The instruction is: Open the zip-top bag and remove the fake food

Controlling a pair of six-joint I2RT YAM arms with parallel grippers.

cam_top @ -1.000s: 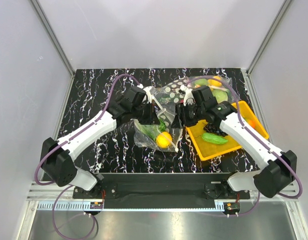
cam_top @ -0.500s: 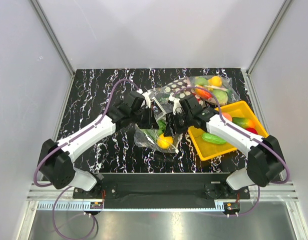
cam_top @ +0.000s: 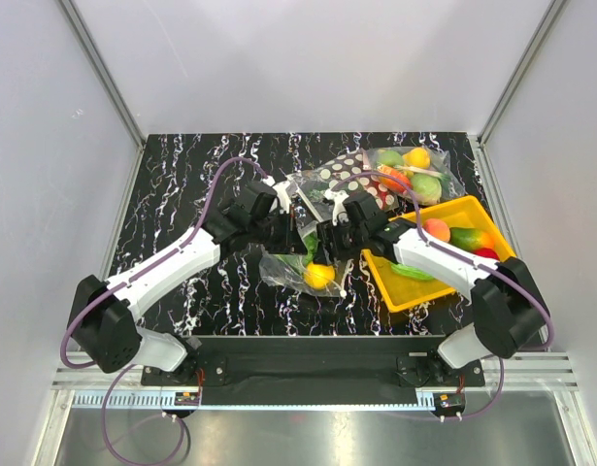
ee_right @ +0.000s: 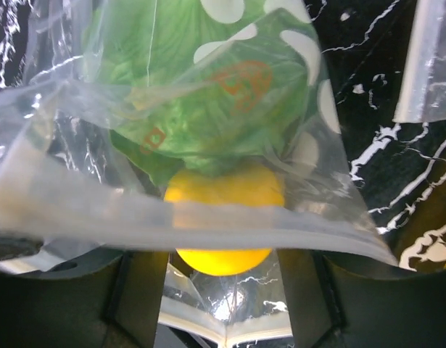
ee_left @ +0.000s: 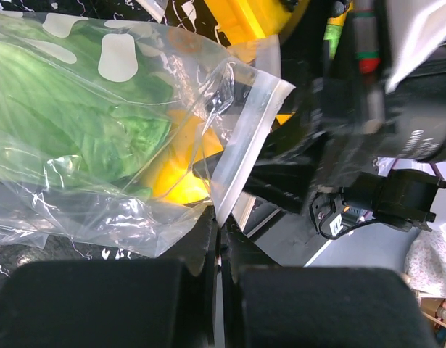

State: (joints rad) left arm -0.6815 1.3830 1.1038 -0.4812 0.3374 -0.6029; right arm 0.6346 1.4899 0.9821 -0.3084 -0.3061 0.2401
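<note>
The zip-top bag, clear with white dots, hangs low over the middle of the table. It holds a yellow lemon and green lettuce; no fish shows. My left gripper is shut on the edge of the bag's zip strip, pinched between its jaws. My right gripper is open at the bag's mouth. In the right wrist view its fingers stand either side of the lemon, with the zip strip stretched across and the lettuce behind.
A yellow tray at the right holds a peach and a cucumber. Behind lie a clear bag of fruit and a flat dark polka-dot bag. The two arms are close together.
My right gripper has moved down and slightly left at the bag's mouth. The left gripper has kept its hold and shifted slightly.
</note>
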